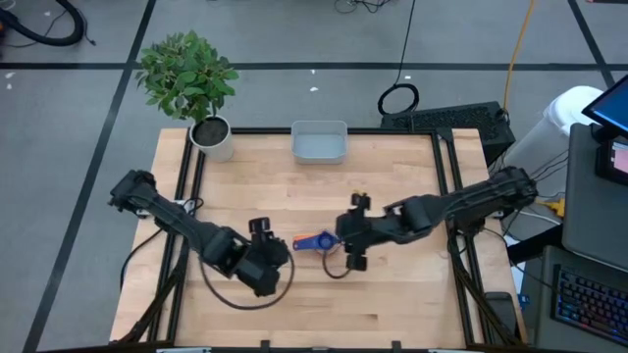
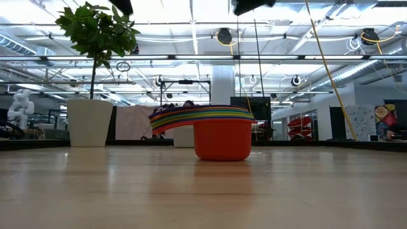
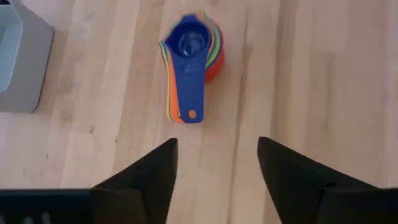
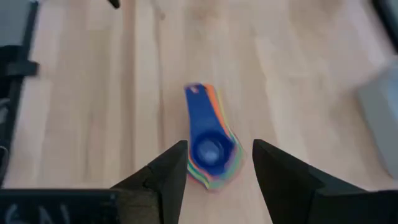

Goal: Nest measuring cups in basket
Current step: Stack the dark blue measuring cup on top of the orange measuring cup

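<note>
The measuring cups (image 1: 316, 241) sit nested in one stack in the middle of the table, a dark blue one on top and the red one at the bottom, standing on its base (image 2: 222, 141). The handles fan toward the table's left. My right gripper (image 4: 219, 165) is open and hovers above the stack's bowl end (image 4: 210, 151), one finger on either side. My left gripper (image 3: 217, 162) is open and hangs over the table just left of the handles (image 3: 186, 99). The pale grey-blue basket (image 1: 319, 142) stands at the table's far edge.
A white plant pot (image 1: 214, 137) with a leafy plant stands at the far left, beside the basket. Bare wood lies between the stack and the basket. A dark cable (image 1: 235, 294) loops above the table from the left arm to its gripper.
</note>
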You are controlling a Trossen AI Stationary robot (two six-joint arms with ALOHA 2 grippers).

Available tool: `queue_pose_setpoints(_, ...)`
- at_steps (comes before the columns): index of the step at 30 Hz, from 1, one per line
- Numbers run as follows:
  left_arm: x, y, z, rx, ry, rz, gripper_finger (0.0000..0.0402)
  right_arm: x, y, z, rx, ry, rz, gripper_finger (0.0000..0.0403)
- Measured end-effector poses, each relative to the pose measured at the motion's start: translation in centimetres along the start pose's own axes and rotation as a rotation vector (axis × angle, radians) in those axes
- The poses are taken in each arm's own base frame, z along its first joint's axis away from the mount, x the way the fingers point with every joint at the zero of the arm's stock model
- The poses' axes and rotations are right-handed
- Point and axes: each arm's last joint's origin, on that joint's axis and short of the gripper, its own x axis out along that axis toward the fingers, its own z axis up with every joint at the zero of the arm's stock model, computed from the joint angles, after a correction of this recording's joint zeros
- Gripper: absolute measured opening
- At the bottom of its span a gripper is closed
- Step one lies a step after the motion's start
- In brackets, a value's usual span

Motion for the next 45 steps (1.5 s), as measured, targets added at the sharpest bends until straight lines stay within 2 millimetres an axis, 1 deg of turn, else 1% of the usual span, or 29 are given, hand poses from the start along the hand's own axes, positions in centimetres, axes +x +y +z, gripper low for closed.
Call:
queue_pose_setpoints(2, 1.2, -0.2, 0.2, 0.016, 0.027, 0.021, 0.0243, -1.1, 0.3, -0.6, -0.001, 0.016, -0.037, 0.0172)
queue_pose_setpoints(6, 2.6, 0.2, 0.6, 0.028, 0.056, 0.047, 0.0288, -2.5, 0.9, -2.0, -0.005, 0.072, -0.102, 0.0172)
queue_pose_setpoints(10, 3.1, 1.1, 1.1, 0.020, 0.058, 0.059, 0.0329, -3.0, 1.7, -3.6, -0.019, 0.156, -0.158, 0.0172)
queue_pose_setpoints(13, 3.5, 1.9, 1.7, 0.003, 0.050, 0.046, 0.0351, -2.6, 2.1, -4.8, -0.019, 0.178, -0.182, 0.0172)
queue_pose_setpoints(15, 3.8, 2.2, 2.2, -0.003, 0.040, 0.005, 0.0359, -2.3, 2.3, -5.9, -0.018, 0.201, -0.188, 0.0171)
queue_pose_setpoints(17, 4.0, 2.3, 2.7, 0.002, 0.022, -0.040, 0.0362, -2.0, 2.3, -7.0, -0.002, 0.214, -0.196, 0.0171)
queue_pose_setpoints(19, 4.5, 2.4, 3.0, 0.014, 0.016, -0.064, 0.0359, -1.9, 2.2, -8.2, 0.014, 0.232, -0.205, 0.0171)
queue_pose_setpoints(21, 4.9, 2.6, 3.1, 0.032, 0.035, -0.074, 0.0354, -1.8, 2.0, -9.6, 0.036, 0.249, -0.218, 0.0171)
queue_pose_setpoints(25, 6.4, 3.1, 3.2, 0.044, 0.081, -0.067, 0.0343, -2.3, 1.4, -11.9, 0.102, 0.231, -0.207, 0.0171)
queue_pose_setpoints(28, 7.5, 3.7, 3.5, 0.041, 0.098, -0.053, 0.0341, -2.7, 1.1, -13.4, 0.156, 0.181, -0.164, 0.0171)
queue_pose_setpoints(30, 7.8, 3.9, 3.4, 0.049, 0.125, -0.057, 0.0340, -2.9, 1.0, -14.0, 0.194, 0.134, -0.122, 0.0171)
queue_pose_setpoints(33, 9.1, 4.2, 3.9, 0.036, 0.136, -0.108, 0.0340, -3.3, 0.7, -14.8, 0.235, 0.081, -0.072, 0.0171)
queue_pose_setpoints(36, 10.1, 4.4, 3.6, 0.052, 0.173, -0.102, 0.0346, -3.5, 0.5, -15.3, 0.237, 0.047, -0.069, 0.0171)
queue_pose_setpoints(41, 10.3, 4.6, 4.1, 0.060, 0.146, -0.114, 0.0362, -3.5, 0.5, -15.6, 0.218, 0.040, -0.081, 0.0171)
queue_pose_setpoints(45, 10.4, 4.9, 4.1, 0.059, 0.155, -0.132, 0.0366, -3.6, 0.5, -15.6, 0.207, 0.038, -0.081, 0.0171)
